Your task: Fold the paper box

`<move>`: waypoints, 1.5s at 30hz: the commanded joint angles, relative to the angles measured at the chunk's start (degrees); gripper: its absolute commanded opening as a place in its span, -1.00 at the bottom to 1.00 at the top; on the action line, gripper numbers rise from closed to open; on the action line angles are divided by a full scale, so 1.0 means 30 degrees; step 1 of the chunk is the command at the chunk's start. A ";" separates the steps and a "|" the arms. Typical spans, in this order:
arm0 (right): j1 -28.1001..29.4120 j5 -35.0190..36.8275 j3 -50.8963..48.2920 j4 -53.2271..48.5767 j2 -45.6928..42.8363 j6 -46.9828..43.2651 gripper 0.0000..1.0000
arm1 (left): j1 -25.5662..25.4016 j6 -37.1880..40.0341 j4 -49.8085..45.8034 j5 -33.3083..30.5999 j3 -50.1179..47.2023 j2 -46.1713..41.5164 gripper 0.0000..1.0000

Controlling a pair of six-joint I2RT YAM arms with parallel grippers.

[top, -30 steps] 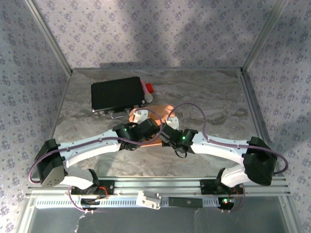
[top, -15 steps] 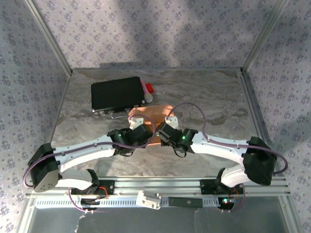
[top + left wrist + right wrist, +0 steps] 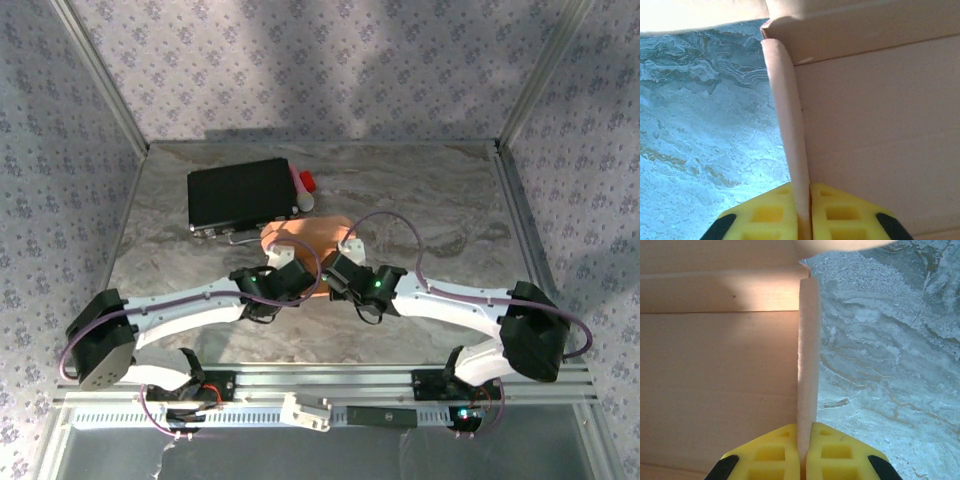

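Paper box (image 3: 312, 231) flaps in tight grip of left claw (image 3: 802, 212) and right claw (image 3: 803, 450), black case (image 3: 240, 193) just behind.

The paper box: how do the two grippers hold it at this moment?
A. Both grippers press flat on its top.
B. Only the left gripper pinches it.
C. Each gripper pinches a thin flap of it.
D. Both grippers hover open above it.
C: in the wrist views a thin flap of the paper box runs edge-on into the closed left gripper, and another into the closed right gripper.
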 commanded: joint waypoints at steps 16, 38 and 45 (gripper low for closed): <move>0.0640 0.0120 0.0136 0.0798 0.0621 0.0419 -1.00 | -0.1377 -0.2489 -0.4394 -0.5254 0.3399 0.4575 -1.00; 0.0762 0.0582 -0.0104 0.1338 0.1723 0.0150 -1.00 | -0.0767 -0.0680 -0.0511 -0.1002 0.1131 -0.2560 0.25; 0.0936 0.0637 0.0206 0.1156 0.1722 0.0092 -1.00 | 0.0312 -0.0398 0.0475 0.0604 -0.0549 -0.4471 0.12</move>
